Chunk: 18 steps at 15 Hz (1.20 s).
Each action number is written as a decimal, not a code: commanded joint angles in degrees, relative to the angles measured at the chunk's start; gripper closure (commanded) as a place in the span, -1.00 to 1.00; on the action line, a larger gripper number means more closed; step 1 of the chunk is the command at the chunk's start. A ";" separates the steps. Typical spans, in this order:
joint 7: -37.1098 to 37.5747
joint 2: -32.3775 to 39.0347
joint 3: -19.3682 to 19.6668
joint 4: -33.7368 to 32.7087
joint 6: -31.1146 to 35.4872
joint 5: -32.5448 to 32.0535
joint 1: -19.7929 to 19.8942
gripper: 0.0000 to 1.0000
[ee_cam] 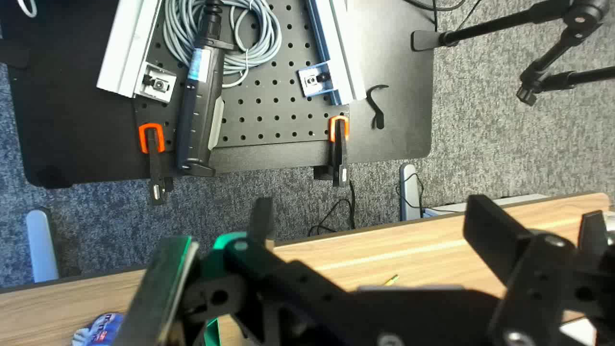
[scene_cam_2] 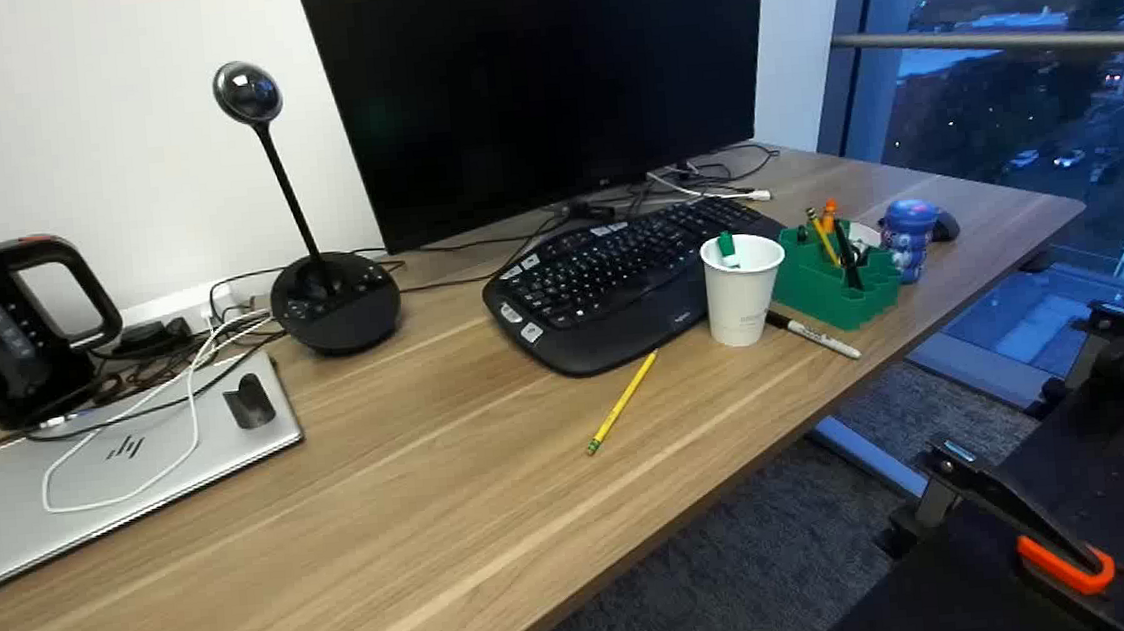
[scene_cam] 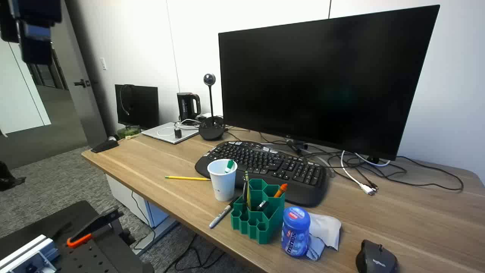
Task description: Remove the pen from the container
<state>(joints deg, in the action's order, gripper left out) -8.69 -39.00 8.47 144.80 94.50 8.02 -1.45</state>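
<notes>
The green organiser (scene_cam: 274,220) stands on the desk and also shows in an exterior view (scene_cam_2: 810,286). In the wrist view only green bits of it (ee_cam: 211,332) show behind the gripper. The thin dark pen (scene_cam_2: 848,258) stands tilted in one of its compartments, beside a yellow pencil (scene_cam_2: 824,238); the pen (scene_cam: 244,191) is partly hidden by the walls. An orange-tipped pen (scene_cam: 280,190) stands in a rear compartment. My gripper (ee_cam: 370,226) is open and empty, its fingers wide apart, high above the desk. A dark, blurred part of it shows in an exterior view (scene_cam: 36,49), far from the organiser.
A white cup (scene_cam: 222,182) holding a green marker stands beside the organiser. A grey marker (scene_cam: 221,217) and a yellow pencil (scene_cam: 187,178) lie on the desk. A blue gum bottle (scene_cam: 295,232), keyboard (scene_cam: 265,167), mouse (scene_cam: 377,258) and large monitor (scene_cam: 322,87) are nearby.
</notes>
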 commanded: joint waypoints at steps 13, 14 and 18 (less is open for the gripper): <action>2.65 12.35 -6.20 1.63 23.35 -1.60 0.32 -1.00; 2.81 15.24 -6.84 1.72 26.99 -2.15 0.29 -1.00; 3.55 25.60 -7.78 0.72 37.70 -7.40 1.28 -1.00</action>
<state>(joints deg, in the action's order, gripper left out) -5.86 -20.63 1.39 147.57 126.59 4.21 -1.42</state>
